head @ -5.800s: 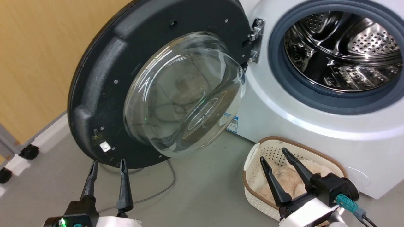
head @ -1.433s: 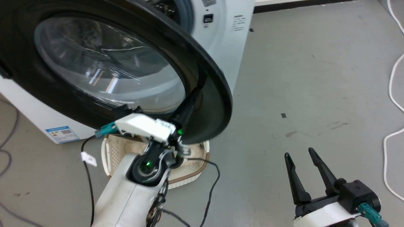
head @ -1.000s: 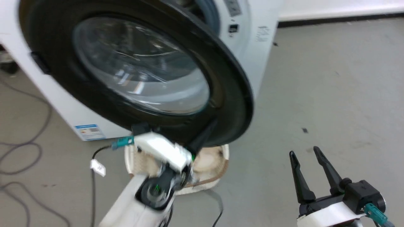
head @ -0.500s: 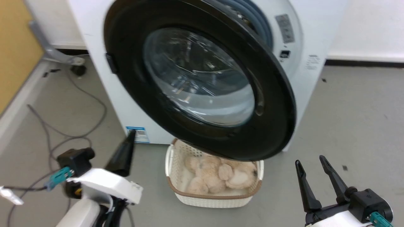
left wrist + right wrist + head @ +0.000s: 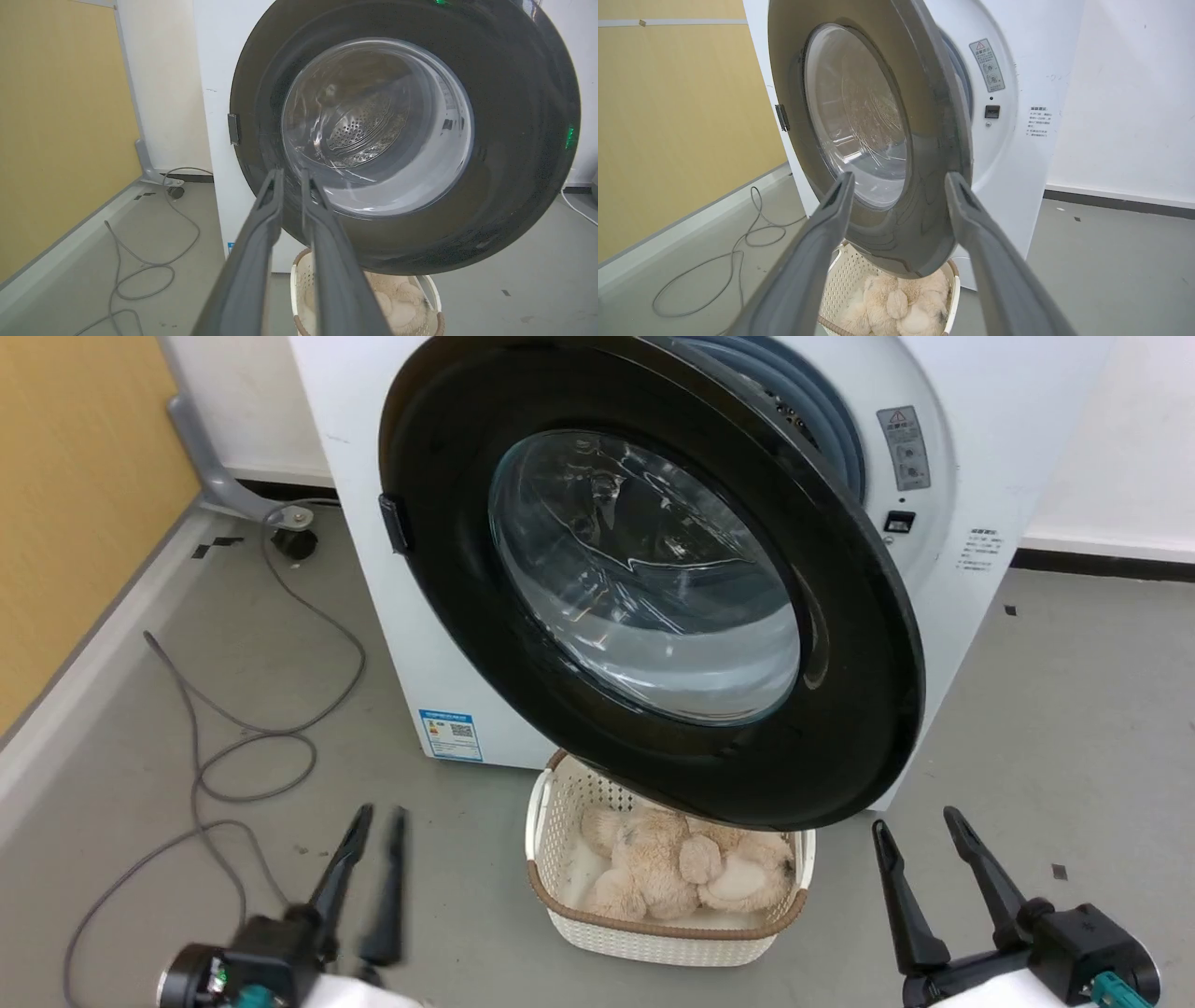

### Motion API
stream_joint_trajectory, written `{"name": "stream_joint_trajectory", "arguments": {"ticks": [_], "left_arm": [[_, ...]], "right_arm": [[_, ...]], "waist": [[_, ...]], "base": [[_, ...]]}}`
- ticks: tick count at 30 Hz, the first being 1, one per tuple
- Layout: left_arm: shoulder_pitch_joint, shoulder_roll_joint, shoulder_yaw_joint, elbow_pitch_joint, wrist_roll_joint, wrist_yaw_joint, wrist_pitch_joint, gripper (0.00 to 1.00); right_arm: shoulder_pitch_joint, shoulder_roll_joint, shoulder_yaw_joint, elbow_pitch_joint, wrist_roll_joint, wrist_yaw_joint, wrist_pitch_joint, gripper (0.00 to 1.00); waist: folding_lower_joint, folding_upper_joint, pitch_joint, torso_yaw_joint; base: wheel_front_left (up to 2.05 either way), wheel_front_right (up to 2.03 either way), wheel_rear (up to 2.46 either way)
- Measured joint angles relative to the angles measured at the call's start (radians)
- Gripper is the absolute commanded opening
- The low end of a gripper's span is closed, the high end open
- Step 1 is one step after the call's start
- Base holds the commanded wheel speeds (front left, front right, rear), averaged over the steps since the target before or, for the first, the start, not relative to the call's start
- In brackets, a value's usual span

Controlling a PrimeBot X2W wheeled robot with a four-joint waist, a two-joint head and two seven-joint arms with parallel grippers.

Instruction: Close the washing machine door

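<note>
**Door ajar above a loaded basket**

You see the washing machine door [image 5: 653, 588] partly swung in. Its free edge at 3 o'clock stands off the washing machine [image 5: 990, 439], and the grey gasket [image 5: 822, 420] shows in the gap. At the door's 6 o'clock, the white woven basket [image 5: 653, 945] sits on the floor, part under the rim, with a beige plush toy [image 5: 667, 875] inside. Your left gripper [image 5: 382, 814], at 7 o'clock, has its fingers nearly together around nothing. Your right gripper [image 5: 914, 819], at 5 o'clock, is spread wide and empty. Neither touches the door.
</note>
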Motion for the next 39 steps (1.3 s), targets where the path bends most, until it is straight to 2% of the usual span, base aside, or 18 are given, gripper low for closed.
{"name": "stream_joint_trajectory", "arguments": {"ticks": [3,7,8,9,10,13,17,20,25,30,35,39], "left_arm": [[0.021,-0.022,0.001,-0.002,0.047,-0.002,0.0,1.0],[0.034,-0.056,0.012,-0.003,0.071,-0.027,0.0,1.0],[0.035,-0.061,0.014,-0.002,0.077,-0.035,0.0,1.0],[0.035,-0.065,0.017,0.0,0.082,-0.041,0.0,1.0],[0.035,-0.069,0.021,0.002,0.086,-0.048,0.0,1.0],[0.034,-0.088,0.027,0.006,0.1,-0.07,0.0,1.0],[0.017,-0.114,0.035,0.008,0.116,-0.089,0.0,1.0],[-0.006,-0.132,0.049,0.004,0.121,-0.102,0.0,1.0],[-0.033,-0.159,0.067,0.005,0.141,-0.126,0.0,1.0],[-0.064,-0.184,0.082,0.007,0.154,-0.151,0.0,1.0],[-0.089,-0.206,0.095,0.006,0.161,-0.164,0.0,1.0],[-0.112,-0.218,0.096,0.006,0.168,-0.175,0.0,1.0]], "right_arm": [[0.006,0.004,-0.002,0.004,-0.001,0.0,0.0,1.0],[0.007,0.01,-0.004,0.005,0.0,0.0,0.0,1.0],[0.007,0.012,-0.001,0.006,0.001,0.0,0.0,0.69],[0.007,0.012,0.004,0.007,0.002,0.0,0.0,0.08],[0.006,0.011,0.012,0.007,0.002,0.0,0.0,0.0],[0.0,0.004,0.033,0.006,0.007,0.0,0.006,0.0],[-0.062,-0.036,0.068,0.002,0.019,0.0,0.029,0.0],[-0.138,-0.063,0.092,0.001,0.074,0.0,0.056,0.0],[-0.259,-0.158,0.107,0.054,0.151,0.0,0.114,0.0],[-0.375,-0.246,0.074,0.124,0.201,0.001,0.142,0.0],[-0.485,-0.283,0.018,0.2,0.274,0.003,0.177,0.0],[-0.597,-0.337,0.003,0.266,0.303,0.002,0.209,0.0]], "waist": [[0.0,0.0,0.001,0.005],[0.0,0.0,0.004,0.014],[0.0,0.0,0.005,0.016],[0.0,0.0,0.007,0.019],[0.0,0.0,0.009,0.022],[0.0,0.0,0.026,0.033],[0.0001,0.0,0.06,0.051],[0.0001,0.0,0.095,0.064],[0.0002,0.0,0.158,0.09],[0.0002,0.0,0.216,0.118],[0.0002,0.0,0.267,0.143],[0.0002,0.0,0.307,0.157]], "base": [[0.0,0.0,0.0],[0.0,0.0,0.0],[0.0,0.0,0.0],[0.0,0.0,0.0],[0.0,0.0,0.0],[0.0,0.0,0.0],[0.0,0.0,0.0],[0.0,0.0,0.0],[0.0,0.0,0.0],[0.0,0.0,0.0],[0.0,0.0,0.0],[0.0,0.0,0.0]]}}
